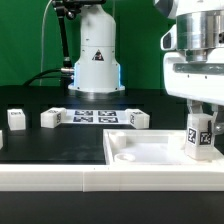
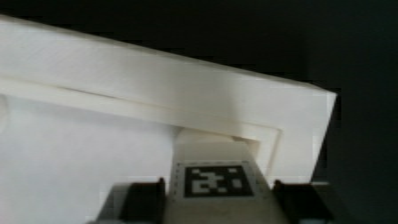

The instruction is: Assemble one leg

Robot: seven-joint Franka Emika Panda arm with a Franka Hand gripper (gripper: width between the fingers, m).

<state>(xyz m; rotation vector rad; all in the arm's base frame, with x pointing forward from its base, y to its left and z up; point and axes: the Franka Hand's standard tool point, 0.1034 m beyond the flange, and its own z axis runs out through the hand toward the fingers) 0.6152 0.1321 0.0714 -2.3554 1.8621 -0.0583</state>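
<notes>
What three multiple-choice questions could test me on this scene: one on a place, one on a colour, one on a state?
1. Where is the leg that the pincer grips?
A. In a drawer
B. At the white panel, on the exterior view's right
C. On a shelf

2. What colour is the table?
A. Black
B. Red
C. Yellow

3. How does the pincer stand?
A. Wide open and empty
B. Shut on a cable
C. Shut on the leg

Answers:
1 B: the exterior view shows the leg upright at the panel's corner, and the wrist view shows the panel's rim just beyond it.
2 A: the bare surface around the parts is black.
3 C: in the wrist view the fingers flank the tagged block on both sides.
</notes>
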